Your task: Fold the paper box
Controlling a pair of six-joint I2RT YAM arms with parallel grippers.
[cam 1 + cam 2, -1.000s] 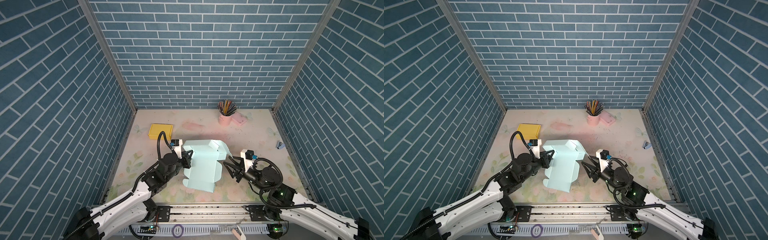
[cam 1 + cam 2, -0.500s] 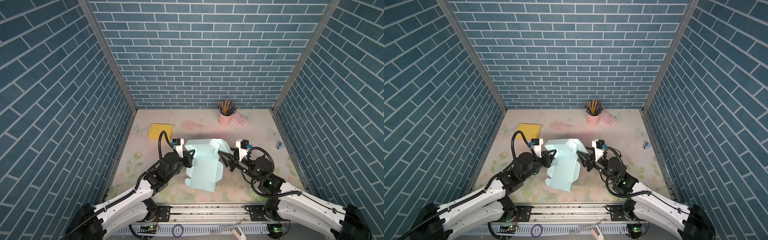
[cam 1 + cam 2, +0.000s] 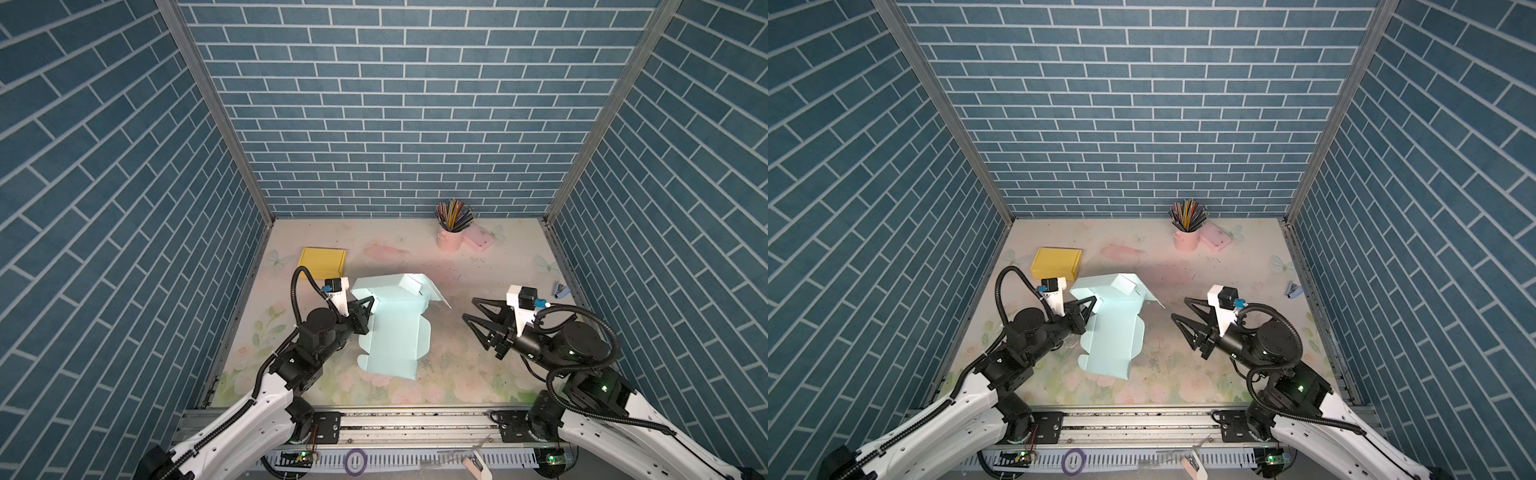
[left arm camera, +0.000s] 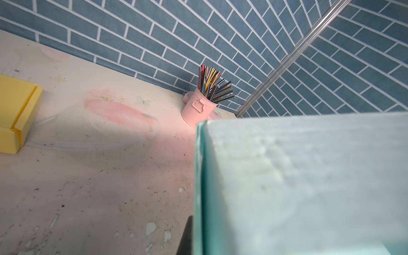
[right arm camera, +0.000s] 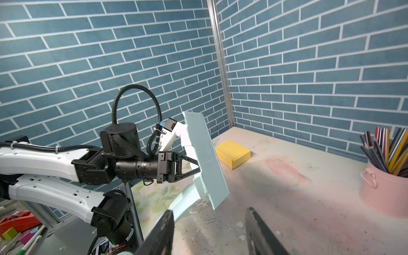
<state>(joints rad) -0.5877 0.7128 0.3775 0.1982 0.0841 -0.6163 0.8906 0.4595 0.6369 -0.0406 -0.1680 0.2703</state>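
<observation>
The paper box (image 3: 395, 332) (image 3: 1113, 332) is a pale blue cardboard blank, partly folded, held up tilted above the table by my left gripper. Its upper panel leans away with a white flap (image 3: 415, 284) raised. My left gripper (image 3: 369, 305) (image 3: 1091, 306) is shut on the box's left edge; the right wrist view shows the left gripper (image 5: 197, 165) pinching the upright panel (image 5: 205, 159). In the left wrist view the panel (image 4: 309, 187) fills the lower right of the frame beside one dark finger (image 4: 186, 238). My right gripper (image 3: 469, 309) (image 3: 1179, 307) (image 5: 209, 210) is open and empty, to the right of the box.
A yellow folded box (image 3: 322, 262) lies at the back left. A pink cup of pencils (image 3: 451, 239) and a flat pink thing (image 3: 480, 241) stand at the back right. A small blue item (image 3: 559, 289) lies by the right wall. Brick walls close in three sides.
My right gripper reached in to the box's right side, then drew back to the right, away from it. The left gripper kept its hold on the box, which shifted only slightly.
</observation>
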